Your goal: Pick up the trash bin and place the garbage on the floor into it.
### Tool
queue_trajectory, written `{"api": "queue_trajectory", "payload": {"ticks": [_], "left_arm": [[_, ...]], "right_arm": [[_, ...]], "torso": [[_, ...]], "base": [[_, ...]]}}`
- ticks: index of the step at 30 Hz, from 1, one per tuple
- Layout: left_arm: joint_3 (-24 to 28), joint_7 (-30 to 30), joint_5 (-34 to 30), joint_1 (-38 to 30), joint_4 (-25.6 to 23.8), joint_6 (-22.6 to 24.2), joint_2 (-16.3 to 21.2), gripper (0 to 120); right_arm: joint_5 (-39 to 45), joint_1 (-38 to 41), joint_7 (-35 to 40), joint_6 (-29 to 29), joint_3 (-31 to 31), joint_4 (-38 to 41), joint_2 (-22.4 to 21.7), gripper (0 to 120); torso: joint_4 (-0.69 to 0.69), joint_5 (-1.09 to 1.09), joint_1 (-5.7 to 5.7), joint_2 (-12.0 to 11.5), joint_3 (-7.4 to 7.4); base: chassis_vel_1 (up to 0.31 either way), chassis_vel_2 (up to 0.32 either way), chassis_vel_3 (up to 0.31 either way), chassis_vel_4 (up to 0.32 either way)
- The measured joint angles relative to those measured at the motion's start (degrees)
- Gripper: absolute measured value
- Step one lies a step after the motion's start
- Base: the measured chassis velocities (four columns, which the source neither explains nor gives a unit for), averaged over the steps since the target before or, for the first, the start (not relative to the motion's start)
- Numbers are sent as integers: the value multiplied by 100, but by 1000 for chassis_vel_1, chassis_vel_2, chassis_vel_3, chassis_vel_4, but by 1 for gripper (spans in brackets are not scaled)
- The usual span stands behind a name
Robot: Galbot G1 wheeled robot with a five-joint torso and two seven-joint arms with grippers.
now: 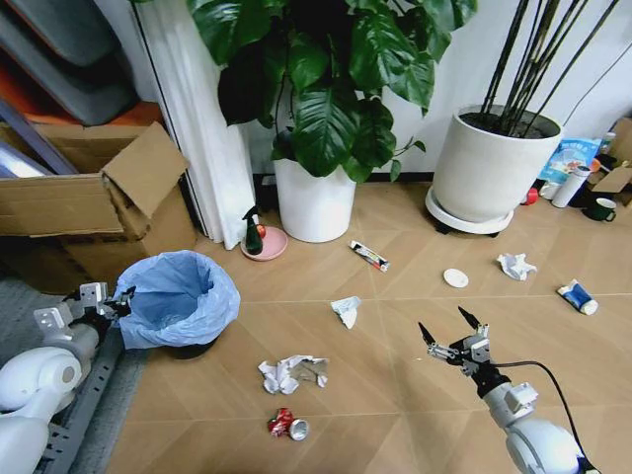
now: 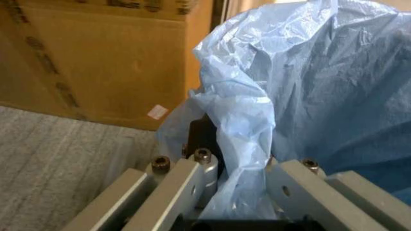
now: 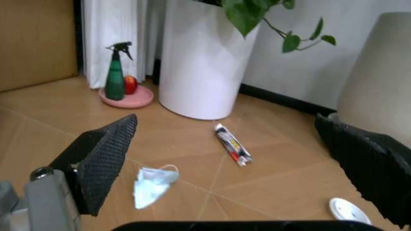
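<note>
The trash bin (image 1: 180, 301), black and lined with a puffy light-blue bag, stands on the floor (image 1: 395, 395) at the left. My left gripper (image 1: 120, 299) is at its near rim, shut on the bag edge and rim (image 2: 247, 144). My right gripper (image 1: 449, 334) hangs open over bare floor at the right, holding nothing. Garbage lies scattered: a crumpled paper wad (image 1: 291, 373), a crushed red-white can (image 1: 286, 426), a pale wad (image 1: 346, 309) (image 3: 154, 182), a printed wrapper (image 1: 369, 256) (image 3: 232, 145), a white lid (image 1: 455, 278) (image 3: 347, 210), another paper wad (image 1: 514, 265) and a blue-white packet (image 1: 577, 296).
A big white plant pot (image 1: 314, 202) and a second pot (image 1: 491, 163) stand at the back. A green spray bottle (image 1: 254, 235) sits on a pink dish. Cardboard boxes (image 1: 89, 202) are behind the bin, and a grey mat (image 1: 30, 296) lies at the left.
</note>
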Motion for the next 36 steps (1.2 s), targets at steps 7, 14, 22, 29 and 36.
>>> {"api": "queue_trajectory", "payload": {"ticks": [7, 14, 22, 29, 36], "left_arm": [[2, 2, -1, -12, 25, 0, -3, 0], [1, 3, -15, 37, 7, 3, -5, 0], [-117, 23, 14, 483, -206, 0, 3, 0], [-326, 35, 109, 883, -398, -24, -5, 0], [-386, 28, 127, 963, -445, -32, -7, 0]], "right_arm": [[36, -5, -42, 155, -15, -17, 12, 100], [33, 45, -124, 78, -112, -17, 39, 100], [844, 756, -622, -333, -1312, -720, -178, 100], [1600, 1933, -1639, -679, -2684, -1561, -146, 100], [1994, 2420, -2355, -1081, -3436, -1650, -326, 100]], "torso": [[-1, -1, 0, 0, 0], [-3, 0, 0, 0, 0], [-1, -2, 0, 0, 0], [0, 2, 0, 0, 1], [-1, -2, 0, 0, 0]], "base": [[66, 80, -68, -57], [0, 0, 0, 0], [0, 0, 0, 0], [0, 0, 0, 0], [0, 0, 0, 0]]}}
